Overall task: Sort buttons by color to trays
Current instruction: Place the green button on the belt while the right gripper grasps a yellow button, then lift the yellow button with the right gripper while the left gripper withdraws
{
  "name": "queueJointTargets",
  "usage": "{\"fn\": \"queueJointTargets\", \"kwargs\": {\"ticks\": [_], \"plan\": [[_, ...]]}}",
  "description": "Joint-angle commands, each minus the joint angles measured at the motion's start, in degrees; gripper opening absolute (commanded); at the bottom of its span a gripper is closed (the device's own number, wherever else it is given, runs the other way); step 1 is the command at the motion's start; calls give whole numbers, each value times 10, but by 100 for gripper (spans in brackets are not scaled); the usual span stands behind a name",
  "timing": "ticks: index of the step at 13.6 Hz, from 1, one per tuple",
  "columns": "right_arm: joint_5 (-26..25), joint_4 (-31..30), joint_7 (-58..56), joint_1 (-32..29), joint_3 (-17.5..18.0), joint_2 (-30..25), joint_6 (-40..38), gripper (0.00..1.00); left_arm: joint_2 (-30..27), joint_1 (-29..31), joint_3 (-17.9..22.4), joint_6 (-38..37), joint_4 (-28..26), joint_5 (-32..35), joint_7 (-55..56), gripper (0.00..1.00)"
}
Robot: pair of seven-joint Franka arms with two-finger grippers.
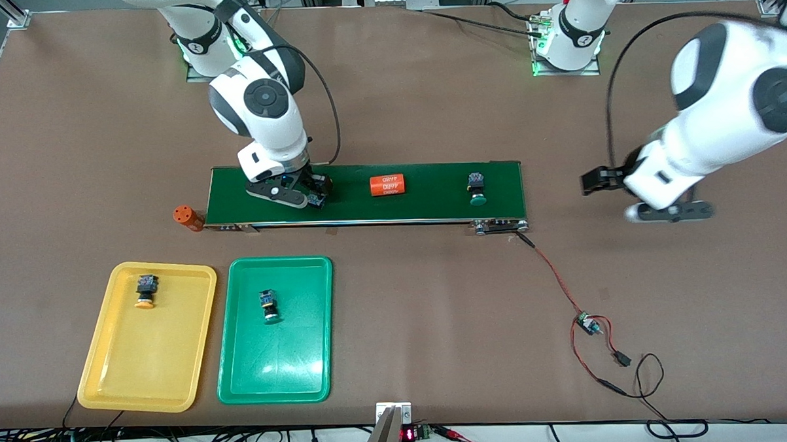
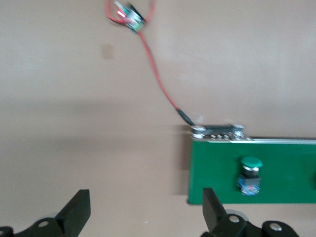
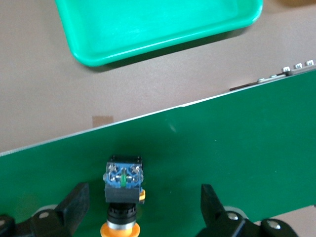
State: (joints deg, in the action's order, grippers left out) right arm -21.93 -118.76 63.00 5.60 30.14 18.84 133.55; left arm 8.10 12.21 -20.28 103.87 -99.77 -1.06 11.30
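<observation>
Half the sorting is done: one yellow button (image 1: 146, 290) lies in the yellow tray (image 1: 104, 362), one green button (image 1: 269, 306) in the green tray (image 1: 281, 372). Two remain on the belt (image 1: 432, 206): a second yellow one (image 3: 122, 197), straddled by the spread right gripper (image 1: 301, 197), and a second green one (image 1: 477, 189) near the spread, empty left gripper (image 1: 635, 203), moving over bare table.

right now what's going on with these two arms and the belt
Buttons are being sorted by color. The right tool is down on the belt, open around a yellow button and not yet closed on it. The left tool hangs open over bare table at the belt's end, on the move. One yellow button lies in the yellow tray and one green button in the green tray. Another green button and an orange cylinder sit on the belt.
</observation>
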Motion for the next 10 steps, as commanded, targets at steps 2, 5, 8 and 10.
{"fn": "queueJointTargets", "kwargs": {"ticks": [2, 5, 8, 10], "plan": [[-13, -17, -74, -7, 4, -11, 9, 100, -62, -92, 119, -12, 24, 15, -48, 100], [-13, -18, -115, -15, 4, -5, 10, 100, -98, -164, 212, -86, 35, 6, -51, 100], [-13, -18, -122, -25, 4, 8, 10, 97, -107, -162, 206, -104, 41, 7, -51, 100], [-12, -19, -132, -38, 4, 15, 11, 96, -106, -162, 180, -176, 68, 17, -45, 100]]}}
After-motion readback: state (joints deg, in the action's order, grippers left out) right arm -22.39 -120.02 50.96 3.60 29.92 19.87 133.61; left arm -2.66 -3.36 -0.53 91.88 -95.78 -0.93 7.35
